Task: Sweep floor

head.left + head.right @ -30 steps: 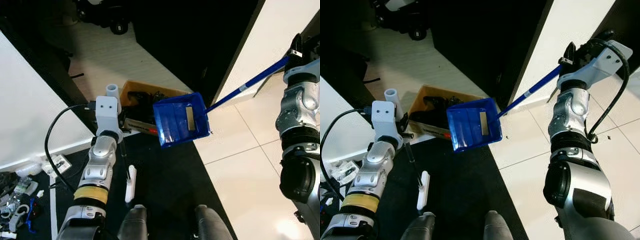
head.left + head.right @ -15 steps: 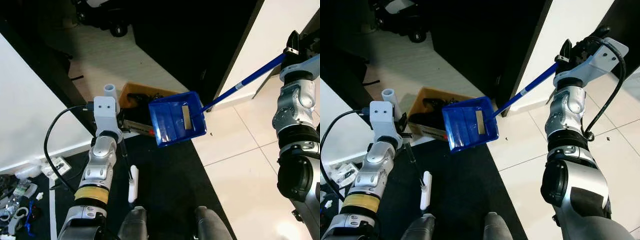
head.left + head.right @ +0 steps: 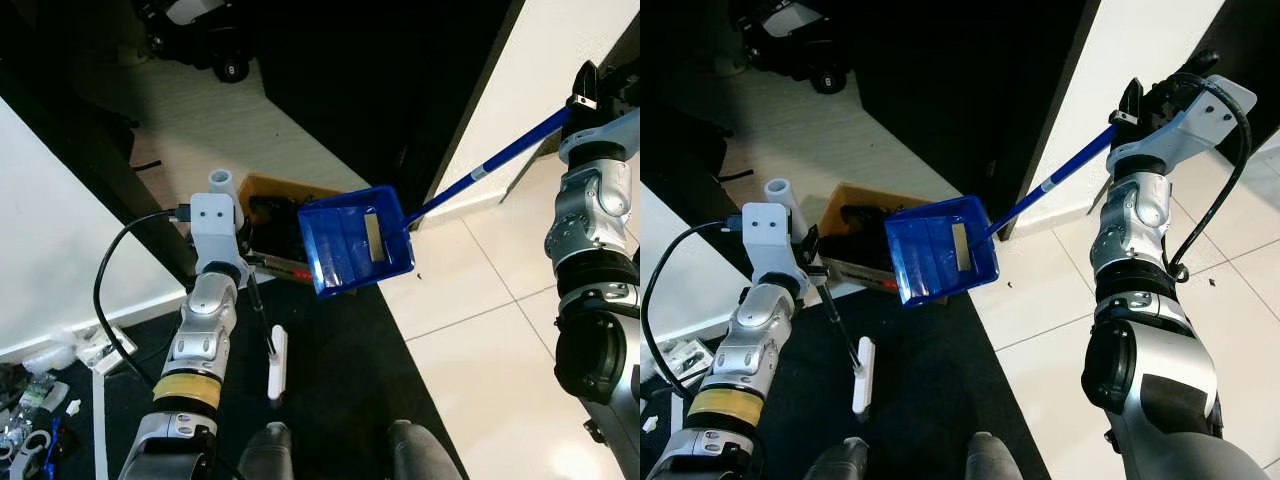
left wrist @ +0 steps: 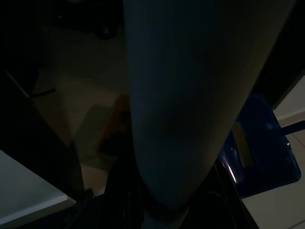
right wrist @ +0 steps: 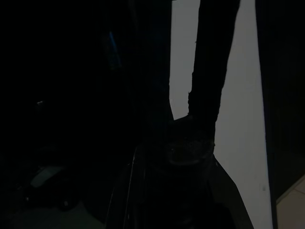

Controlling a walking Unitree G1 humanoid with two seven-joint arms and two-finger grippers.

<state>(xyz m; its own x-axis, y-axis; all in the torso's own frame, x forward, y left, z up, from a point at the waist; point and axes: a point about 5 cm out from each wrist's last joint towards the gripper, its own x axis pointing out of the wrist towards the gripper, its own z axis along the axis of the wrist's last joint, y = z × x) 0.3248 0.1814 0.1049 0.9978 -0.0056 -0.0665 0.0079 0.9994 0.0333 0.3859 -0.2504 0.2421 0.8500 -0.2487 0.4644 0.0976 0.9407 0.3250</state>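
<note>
In the left eye view, the right tool is gripping the far end of a long blue handle, clenched around it, so that the blue dustpan is hanging in the air over the edge of a brown box of dark clutter. Its open mouth is tilting toward the box, which looks like a pose for tipping sweepings out. The left tool is sitting just beside the box, holding a thin dark stick that is running down to a white brush head on the black mat.

In the right eye view, a few dark crumbs are lying on the pale tiled floor near the mat's edge, so I judge the sweeping unfinished.

In the left wrist view, a broad pale shaft is blocking most of the dim scene, with the dustpan glinting beyond; the left tool appears clamped on the broom.

In the right wrist view, the dark grip end of the dustpan's handle is standing out against a white wall.
</note>
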